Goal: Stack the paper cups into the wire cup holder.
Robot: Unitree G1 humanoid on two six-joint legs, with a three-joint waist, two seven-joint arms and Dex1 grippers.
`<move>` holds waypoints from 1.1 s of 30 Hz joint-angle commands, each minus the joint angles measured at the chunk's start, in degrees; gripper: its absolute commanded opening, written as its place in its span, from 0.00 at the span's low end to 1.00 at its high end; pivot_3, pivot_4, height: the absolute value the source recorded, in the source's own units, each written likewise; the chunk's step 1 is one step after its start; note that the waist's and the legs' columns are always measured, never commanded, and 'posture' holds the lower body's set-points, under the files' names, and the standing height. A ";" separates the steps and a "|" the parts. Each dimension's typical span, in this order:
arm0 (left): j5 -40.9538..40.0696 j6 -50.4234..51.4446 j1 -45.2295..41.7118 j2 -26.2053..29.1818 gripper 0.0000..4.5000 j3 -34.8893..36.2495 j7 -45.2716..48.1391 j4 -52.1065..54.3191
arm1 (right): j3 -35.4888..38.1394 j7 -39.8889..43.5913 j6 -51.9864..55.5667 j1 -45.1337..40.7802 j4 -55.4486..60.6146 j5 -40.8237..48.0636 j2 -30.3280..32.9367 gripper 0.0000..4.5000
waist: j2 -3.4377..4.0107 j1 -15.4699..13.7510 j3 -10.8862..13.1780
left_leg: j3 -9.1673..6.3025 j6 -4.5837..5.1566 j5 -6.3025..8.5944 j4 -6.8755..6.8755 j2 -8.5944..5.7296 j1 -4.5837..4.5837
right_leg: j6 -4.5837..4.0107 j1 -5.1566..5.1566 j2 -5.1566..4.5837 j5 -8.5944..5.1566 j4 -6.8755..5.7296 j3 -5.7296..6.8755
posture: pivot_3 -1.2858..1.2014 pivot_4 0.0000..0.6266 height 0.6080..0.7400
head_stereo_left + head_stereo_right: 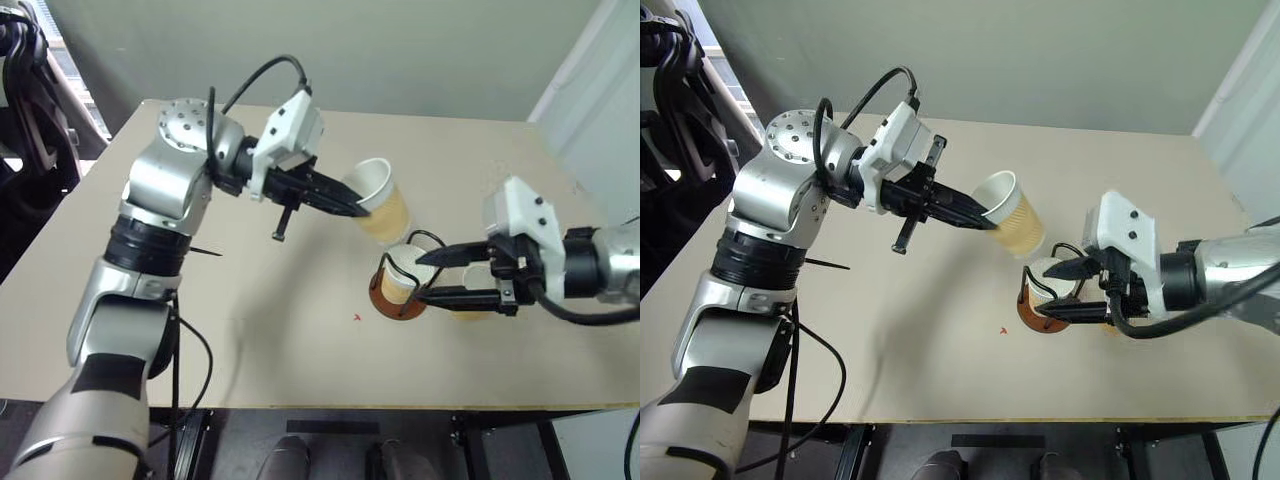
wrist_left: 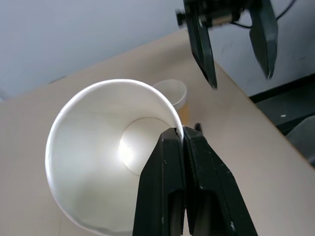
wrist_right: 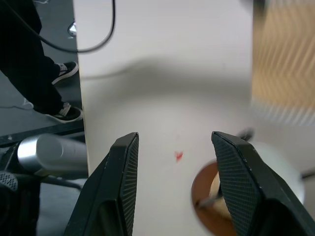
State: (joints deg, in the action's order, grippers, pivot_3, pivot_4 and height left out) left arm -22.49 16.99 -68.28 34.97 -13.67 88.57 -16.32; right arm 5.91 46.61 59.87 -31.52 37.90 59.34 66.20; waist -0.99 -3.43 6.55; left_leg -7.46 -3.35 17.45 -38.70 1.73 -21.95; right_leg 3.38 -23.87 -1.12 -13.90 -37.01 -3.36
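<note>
My left gripper (image 1: 358, 207) is shut on the rim of a tan paper cup (image 1: 382, 207), one finger inside it and one outside. It holds the cup tilted in the air, up and to the left of the wire cup holder (image 1: 398, 300). A second paper cup (image 1: 400, 282) stands inside the holder's black wires on the reddish-brown base. My right gripper (image 1: 432, 277) is open at the holder's right side, with nothing between its fingers. A third cup (image 1: 470, 312) is partly hidden under those fingers. In the left wrist view the fingertips (image 2: 173, 136) pinch the white rim.
The pale table (image 1: 300, 330) carries a small red mark (image 1: 357, 317) to the left of the holder. Its front edge (image 1: 330, 405) is near. A black cable (image 1: 190, 350) hangs by my left arm. A person's shoes (image 3: 66, 112) are on the floor beyond the table's side.
</note>
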 commanded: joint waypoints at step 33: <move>-3.02 -15.35 -9.15 -3.95 0.01 -15.64 3.93 -11.81 | 13.89 8.46 -8.12 11.99 -5.61 -14.89 9.27 0.51 | 0.00 -0.53 0.00 | 0.24 0.41 0.24 -0.42 -0.11 -0.08 | 0.41 0.19 -0.04 0.08 0.07 -0.20 | 0.52 0.24 1.00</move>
State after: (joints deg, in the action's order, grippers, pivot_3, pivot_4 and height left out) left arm -24.67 3.02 -75.30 31.32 -29.38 90.40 -28.41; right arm 16.68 54.52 52.69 -19.35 32.00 45.09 74.49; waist -0.99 -3.95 6.55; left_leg -7.22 -2.94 17.69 -39.13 1.62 -22.04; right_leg 3.79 -23.68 -1.16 -13.81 -36.94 -3.57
